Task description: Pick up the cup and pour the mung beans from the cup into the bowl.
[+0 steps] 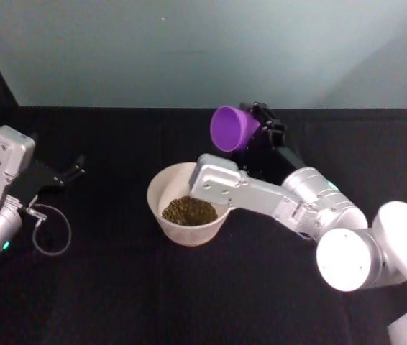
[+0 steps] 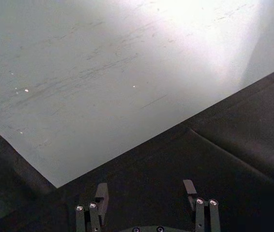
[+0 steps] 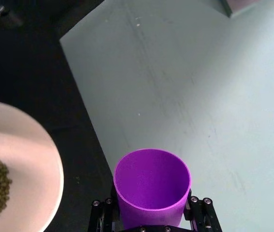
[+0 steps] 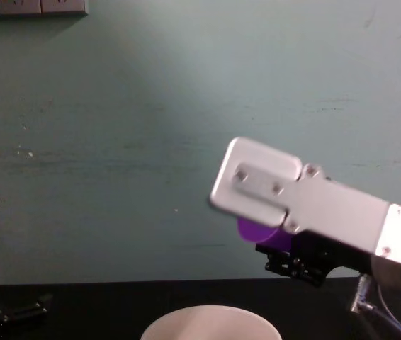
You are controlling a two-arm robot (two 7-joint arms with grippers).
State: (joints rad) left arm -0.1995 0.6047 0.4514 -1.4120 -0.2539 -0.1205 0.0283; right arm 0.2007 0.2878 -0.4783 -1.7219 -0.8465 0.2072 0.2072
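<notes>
Right gripper [image 3: 151, 227]: jaws clamped on the cup [image 1: 230, 128], tipped sideways above the bowl's far rim.
Bowl [image 1: 162, 188]: on the black table [image 1: 117, 287], mung beans [image 1: 189, 210] inside.
Left gripper [image 2: 146, 193]: jaws apart, empty, parked far left.

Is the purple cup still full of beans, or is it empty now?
Empty. The right wrist view looks into the cup and shows bare purple walls, while the mung beans lie piled in the bowl. The right gripper holds it tipped.

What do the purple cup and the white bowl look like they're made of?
The cup looks like smooth plastic: even bright purple, thin wall, soft sheen. The bowl could be plastic or glazed ceramic; its pale rim is smooth and faintly pinkish, so I can't say which.
</notes>
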